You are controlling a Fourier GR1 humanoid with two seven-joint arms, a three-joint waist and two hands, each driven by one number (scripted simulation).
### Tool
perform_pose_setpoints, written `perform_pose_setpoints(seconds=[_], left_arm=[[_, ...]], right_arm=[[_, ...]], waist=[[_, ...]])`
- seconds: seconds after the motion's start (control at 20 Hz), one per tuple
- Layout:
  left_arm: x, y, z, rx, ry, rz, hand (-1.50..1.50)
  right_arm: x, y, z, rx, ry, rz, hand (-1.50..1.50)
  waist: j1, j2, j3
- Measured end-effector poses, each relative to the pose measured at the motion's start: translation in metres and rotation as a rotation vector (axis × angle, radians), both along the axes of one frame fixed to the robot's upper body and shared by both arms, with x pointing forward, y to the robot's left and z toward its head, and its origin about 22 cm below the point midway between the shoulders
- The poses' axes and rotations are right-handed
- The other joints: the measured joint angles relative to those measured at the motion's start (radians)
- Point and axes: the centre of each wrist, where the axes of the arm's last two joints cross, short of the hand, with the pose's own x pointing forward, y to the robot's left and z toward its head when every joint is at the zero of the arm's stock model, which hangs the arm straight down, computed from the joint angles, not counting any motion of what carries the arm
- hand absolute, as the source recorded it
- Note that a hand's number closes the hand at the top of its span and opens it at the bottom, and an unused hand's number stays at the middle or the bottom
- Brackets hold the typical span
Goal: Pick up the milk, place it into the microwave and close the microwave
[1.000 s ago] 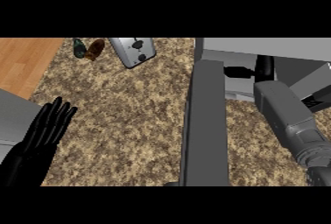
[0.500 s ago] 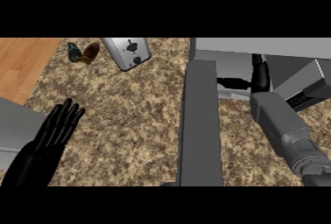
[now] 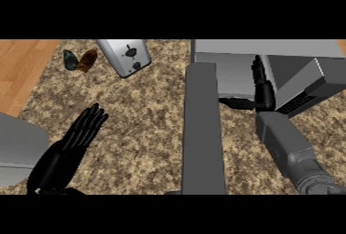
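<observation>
One hand matters: your right hand (image 3: pixel 262 87) is at the microwave's open front, fingers visible and open, holding nothing. Withdraw straight, clearing the open door (image 3: pixel 202 132). Left hand (image 3: pixel 79 137) rests flat-fingered over the tabletop (image 3: pixel 148 114).

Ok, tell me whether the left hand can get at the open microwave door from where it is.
Probably not. The tall grey column and the right arm lie between the left hand and the microwave door, which stands open; the toaster sits farther back, out of the way.
</observation>
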Motion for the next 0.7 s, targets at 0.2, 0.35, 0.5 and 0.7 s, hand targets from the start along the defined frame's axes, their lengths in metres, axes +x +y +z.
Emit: perform_pose_setpoints(seconds=[0.2,0.35,0.5,0.7], left_arm=[[0.007,-0.008,-0.002,0.042,0.017,-0.083,1.5],[0.011,-0.016,-0.009,0.073,0.028,-0.14,1.5],[0.02,-0.023,-0.007,0.119,0.02,-0.174,1.5],[0.024,-0.04,-0.023,0.137,0.054,-0.209,1.5]], right_arm=[[-0.009,0.004,-0.011,0.042,0.001,0.033,-1.5],[-0.024,0.004,-0.029,0.061,-0.002,0.046,-1.5],[-0.04,0.0,-0.044,0.06,0.001,0.058,-1.5],[-0.059,-0.003,-0.061,0.072,-0.001,0.079,-1.5]], waist=[[-0.017,-0.009,-0.001],[-0.034,-0.017,-0.002],[-0.046,-0.022,-0.003],[-0.062,-0.029,-0.004]])
